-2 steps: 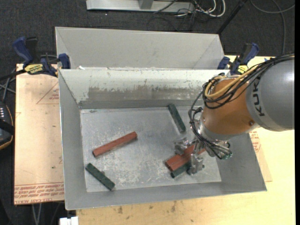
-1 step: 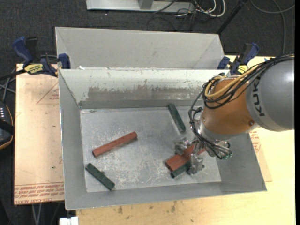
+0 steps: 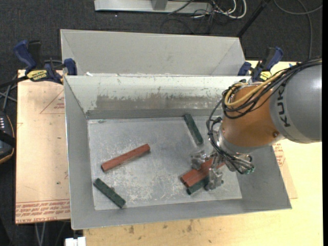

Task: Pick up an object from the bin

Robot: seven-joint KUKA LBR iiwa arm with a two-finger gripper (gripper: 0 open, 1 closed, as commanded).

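a: where is the claw (image 3: 209, 171) seen?

b: it is seen low in the near right part of the bin (image 3: 77, 137), at the end of the arm (image 3: 302, 106) that is brought in from the right. the orange cover (image 3: 251, 124) and the looped cables (image 3: 241, 97) are carried just on the far side of it.

a: what is found beneath it?

b: a short red-brown block (image 3: 191, 178) is found right at the claw, on the bin floor. its right end is hidden by the claw's metal parts. a small dark green piece (image 3: 195, 189) is pressed against the near side of that block, touching it.

a: is the block gripped?

b: that cannot be told. the claw is set over the right end of the block, but whether it is open or closed is not shown from this angle, and a grip cannot be confirmed.

a: what else is laid in the bin?

b: a long red-brown bar (image 3: 125, 158) is laid on the floor left of centre, turned so that its right end lies farther away. a dark green bar (image 3: 108, 192) is laid in the near left corner, well apart from the claw. a second dark green strip (image 3: 193, 129) is laid towards the far wall, near the claw on its far side and apart from the short block.
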